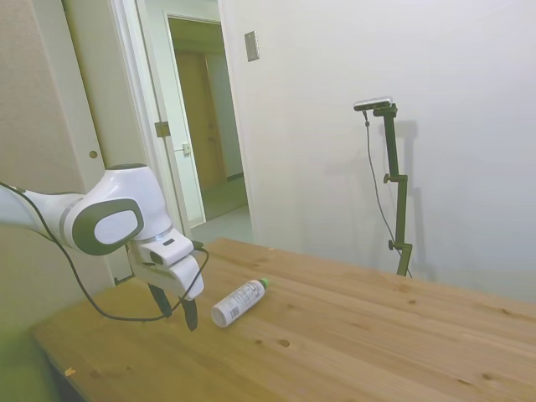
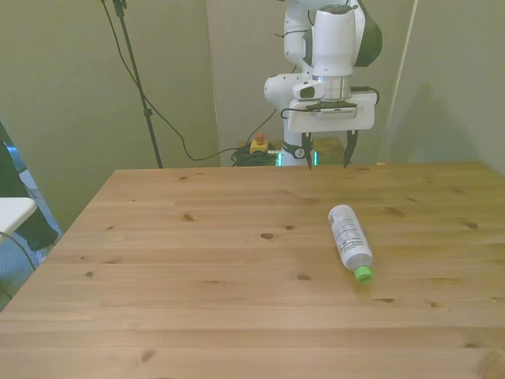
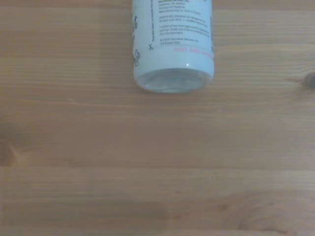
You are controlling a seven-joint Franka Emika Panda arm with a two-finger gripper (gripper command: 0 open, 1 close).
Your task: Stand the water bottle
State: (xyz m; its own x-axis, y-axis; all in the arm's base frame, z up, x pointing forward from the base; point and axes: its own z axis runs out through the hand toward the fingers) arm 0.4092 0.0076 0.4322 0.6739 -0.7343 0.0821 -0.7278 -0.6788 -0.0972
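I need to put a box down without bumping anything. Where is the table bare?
Nearly everywhere. The table holds only the bottle, lying on its side toward the front view's right, cap toward the near edge. The whole front view's left half and the near strip are bare. Busiest spot: behind the bottle, where the gripper hangs, jaws open.

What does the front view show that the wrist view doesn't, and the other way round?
Only the front view shows the whole bottle lying on its side with its green cap, and the open gripper hanging near the table's far edge, apart from the bottle. Only the wrist view shows the bottle's clear base end up close, with small dark print and a line of pink print on the label; the cap is out of frame there. Both show the bottle lying on the bare wooden table, untouched.
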